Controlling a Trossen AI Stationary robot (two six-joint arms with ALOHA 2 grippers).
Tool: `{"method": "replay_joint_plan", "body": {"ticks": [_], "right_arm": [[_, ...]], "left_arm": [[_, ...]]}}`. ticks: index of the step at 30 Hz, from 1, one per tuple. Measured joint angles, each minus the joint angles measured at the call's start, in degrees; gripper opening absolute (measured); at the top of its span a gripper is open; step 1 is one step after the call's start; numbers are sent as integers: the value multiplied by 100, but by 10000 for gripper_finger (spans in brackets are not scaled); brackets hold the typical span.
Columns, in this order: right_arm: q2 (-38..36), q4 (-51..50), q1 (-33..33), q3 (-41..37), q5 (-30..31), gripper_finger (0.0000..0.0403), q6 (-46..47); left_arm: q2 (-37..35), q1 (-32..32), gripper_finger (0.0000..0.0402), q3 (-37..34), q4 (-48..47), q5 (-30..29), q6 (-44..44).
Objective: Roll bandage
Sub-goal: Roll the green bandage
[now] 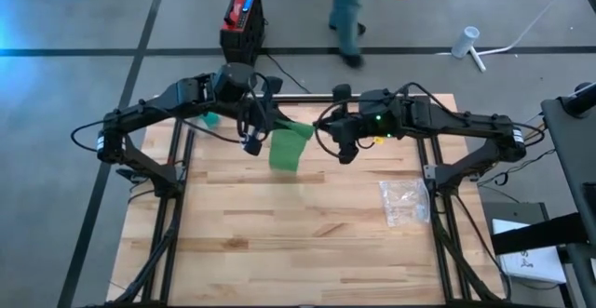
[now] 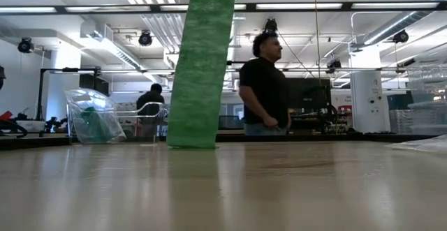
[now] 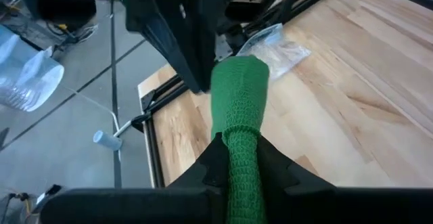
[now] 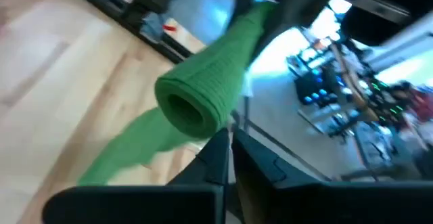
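Green bandage [image 3: 238,116] between left fingers [image 3: 211,163]

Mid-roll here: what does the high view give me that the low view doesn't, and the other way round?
Only the high view shows both arms above the table's far half: the left end effector and right end effector sit at either end of the green bandage, and a clear plastic bag lies near the right edge. Only the low view shows the bandage's free end hanging straight down to touch the tabletop, plus a person standing behind. Both show the bandage lifted, with a loose tail.
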Motion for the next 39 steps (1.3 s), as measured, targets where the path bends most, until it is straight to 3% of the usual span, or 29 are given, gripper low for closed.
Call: {"method": "replay_joint_plan", "body": {"ticks": [5, 9, 13, 16, 21, 30, 35, 39], "right_arm": [[-132, 355, -66, -2, 72, 67, 774], [-78, 899, -74, -7, -251, 109, 1544], [154, 1192, -74, -10, -317, 125, 1963], [309, 1339, -74, -20, -314, 119, 2080], [385, 1393, -76, -15, -309, 96, 2377], [580, 1217, -76, -22, 605, 60, 2315], [605, 1098, -66, -14, 826, 47, 2065], [603, 858, -62, 4, 999, 13, 1949]], "left_arm": [[-4, -11, 25, 2, -47, -11, -55], [42, -14, 27, -15, 184, -9, -280], [188, -13, 28, -33, 235, -12, -357], [288, -15, 25, -33, 262, -141, -543], [364, -12, 32, -37, 260, -853, -777], [352, -9, 29, -49, 405, -882, -985], [352, -11, 34, -52, 415, -898, -1074], [331, -11, 29, -68, 428, -905, -1160]]}}
